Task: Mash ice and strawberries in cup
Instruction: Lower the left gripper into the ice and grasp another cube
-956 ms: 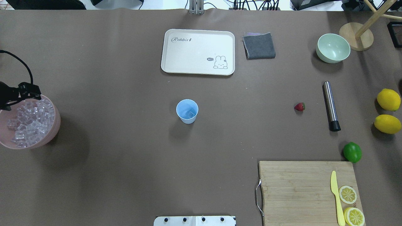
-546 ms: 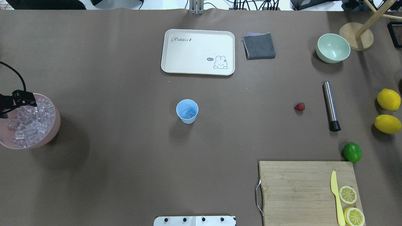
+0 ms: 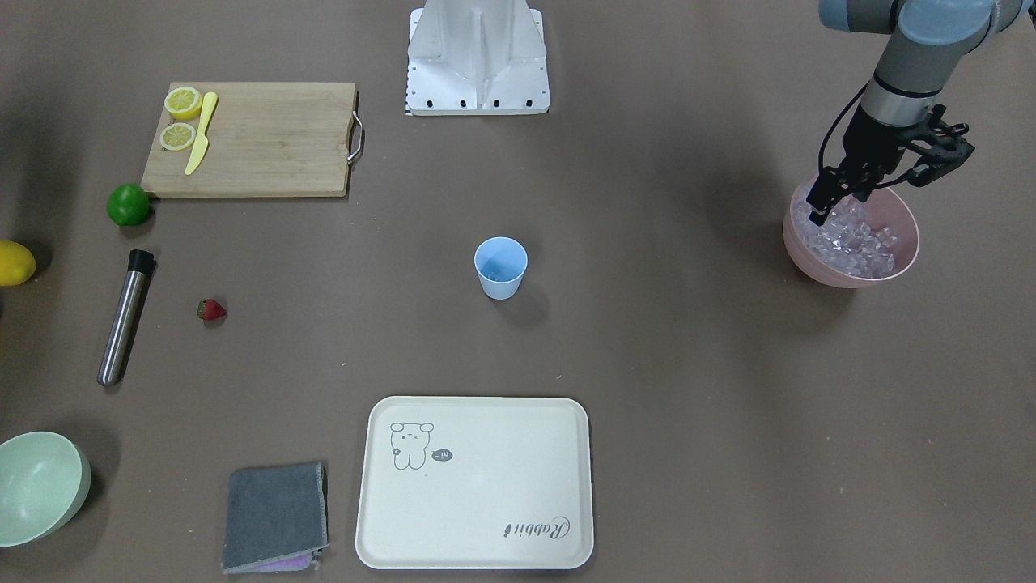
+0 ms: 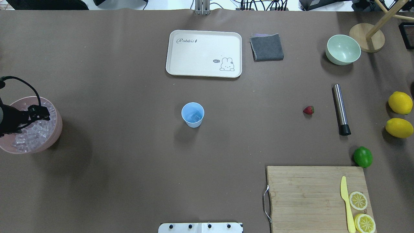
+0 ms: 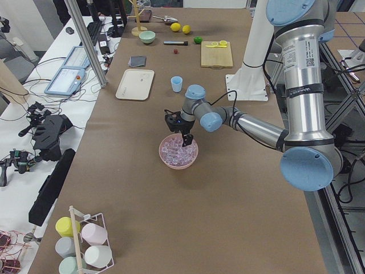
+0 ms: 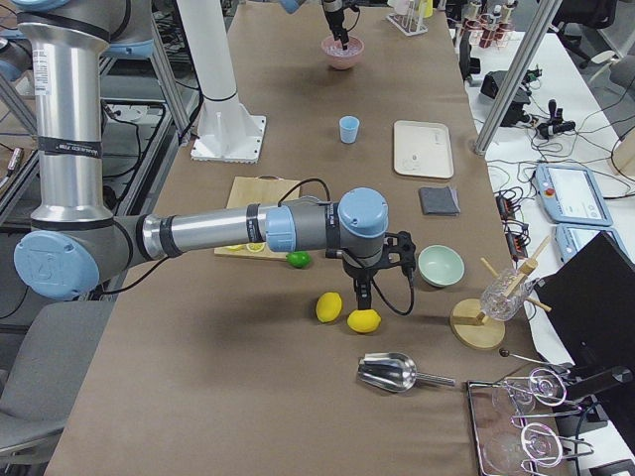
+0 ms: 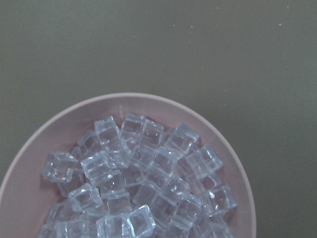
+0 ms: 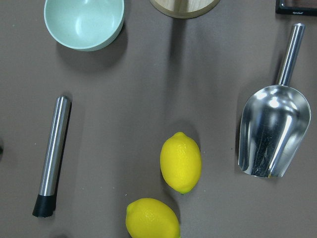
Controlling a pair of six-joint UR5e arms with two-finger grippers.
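Observation:
The light-blue cup stands upright mid-table with one clear ice cube inside. Many more ice cubes fill the pink bowl at the table's left end. My left gripper hangs over that bowl, fingers apart and open, tips down at the ice. The left wrist view shows only the cubes, no fingers. A small red strawberry lies on the table right of the cup. My right gripper shows only in the exterior right view, above two lemons; it is open.
A steel muddler lies beside the strawberry. Two lemons, a lime and a cutting board with knife and lemon slices sit right. Tray, grey cloth and green bowl are at the far edge. A metal scoop lies nearby.
My left gripper has moved from the pink bowl's far rim to over the bowl's middle, lower but still above the ice. Cup and strawberry have not moved.

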